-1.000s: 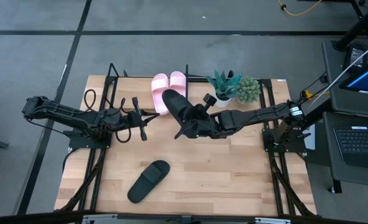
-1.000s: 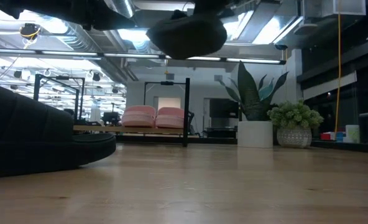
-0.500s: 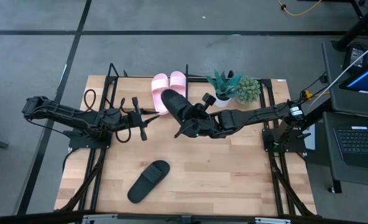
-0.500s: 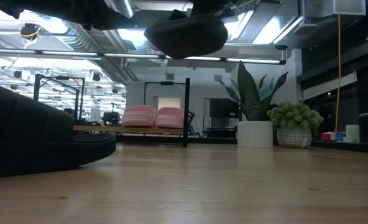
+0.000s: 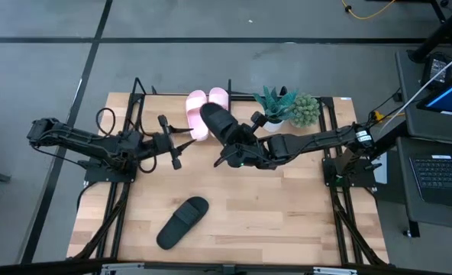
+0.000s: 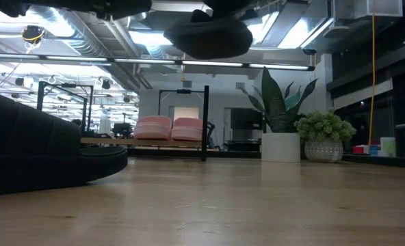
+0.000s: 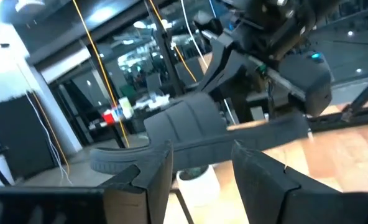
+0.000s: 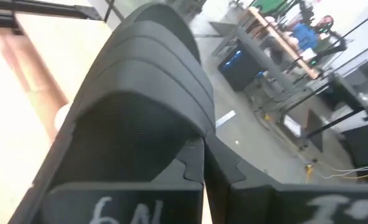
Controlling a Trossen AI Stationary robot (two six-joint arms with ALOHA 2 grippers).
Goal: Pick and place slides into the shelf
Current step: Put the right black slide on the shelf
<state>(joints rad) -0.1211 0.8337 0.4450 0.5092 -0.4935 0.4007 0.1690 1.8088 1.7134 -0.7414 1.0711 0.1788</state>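
One black slide hangs high over the table's middle, just near of the shelf, with my right gripper shut on it; the low view shows the black slide from below. Two pink slides lie side by side on the shelf, soles down. Another black slide lies flat on the table near its front edge. My left gripper stands open and holds nothing, left of the held slide and pointing at it. My right gripper pinches the black slide at the rim of its wide strap, on the strap's heel-facing side; the shut fingers hide the exact spot. They come slanting down from the table's right. The slide is lifted clear, roughly level, sole down.
Two potted plants stand at the far edge right of the shelf. Black side rails run along both table sides. Bare wood lies between the arms and the front edge.
My left gripper has tipped its fingers upward a little while the arm stays in place. My right gripper has turned slightly, and the held black slide has swung a little toward the shelf, staying clear of the table.
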